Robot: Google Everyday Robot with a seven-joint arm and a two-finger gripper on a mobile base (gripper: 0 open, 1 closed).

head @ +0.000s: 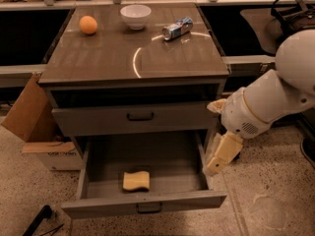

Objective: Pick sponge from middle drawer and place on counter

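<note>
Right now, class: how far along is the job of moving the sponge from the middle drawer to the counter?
Done: the middle drawer stands open. In hand: the gripper hangs by the drawer's right edge, apart from the sponge, which lies near the tray's front. Left: grasping it, lifting it and setting it on the counter.

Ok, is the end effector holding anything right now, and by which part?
Nothing is held. The sponge lies flat in the drawer, untouched; the end effector hangs apart from it, by the drawer's right side.
</note>
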